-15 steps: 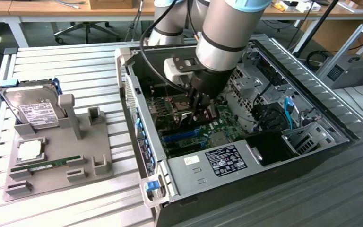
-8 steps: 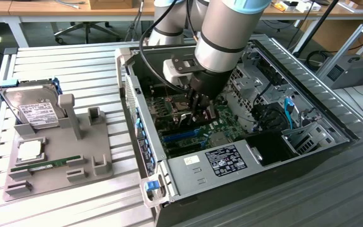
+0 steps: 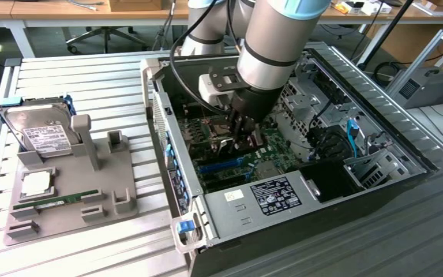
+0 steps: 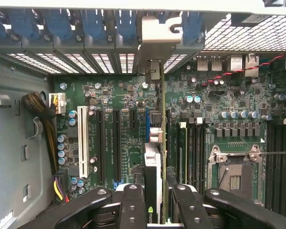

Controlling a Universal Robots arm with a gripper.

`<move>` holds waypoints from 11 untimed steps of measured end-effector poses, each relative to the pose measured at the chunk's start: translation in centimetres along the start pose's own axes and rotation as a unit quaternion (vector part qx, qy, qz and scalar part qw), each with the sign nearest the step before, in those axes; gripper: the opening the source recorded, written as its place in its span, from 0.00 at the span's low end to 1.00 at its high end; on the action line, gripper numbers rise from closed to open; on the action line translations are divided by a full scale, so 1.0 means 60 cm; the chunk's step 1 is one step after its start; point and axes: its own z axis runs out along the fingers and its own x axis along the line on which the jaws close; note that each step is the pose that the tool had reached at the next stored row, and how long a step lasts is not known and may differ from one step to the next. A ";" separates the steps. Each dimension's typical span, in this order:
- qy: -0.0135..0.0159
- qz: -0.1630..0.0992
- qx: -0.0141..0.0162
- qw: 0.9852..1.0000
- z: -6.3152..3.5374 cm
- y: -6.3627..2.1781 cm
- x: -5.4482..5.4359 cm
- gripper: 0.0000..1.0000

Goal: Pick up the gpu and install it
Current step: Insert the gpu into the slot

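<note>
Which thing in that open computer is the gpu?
Look inside the open computer case, over the green motherboard. The gpu is the thin card on edge between the black jaws; only it has a silvery end bracket.

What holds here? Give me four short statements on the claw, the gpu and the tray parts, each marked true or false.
1. The claw grips the gpu inside the computer case. True.
2. The hard drive lies inside the case. False: it stands on the grey tray beside the case.
3. The RAM stick lies on the tray. True.
4. A cooler covers the CPU socket. False: the socket is bare.
</note>
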 end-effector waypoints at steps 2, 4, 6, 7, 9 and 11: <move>0.000 0.000 0.000 1.000 0.002 0.000 0.000 0.27; 0.000 0.000 0.000 1.000 0.004 0.000 0.000 0.27; 0.000 0.000 0.000 1.000 0.008 0.001 0.001 0.27; 0.000 0.000 0.000 1.000 0.009 0.001 0.001 0.27; 0.000 0.000 0.000 1.000 0.011 0.001 0.001 0.27; 0.000 0.000 0.000 1.000 0.011 0.003 0.001 0.27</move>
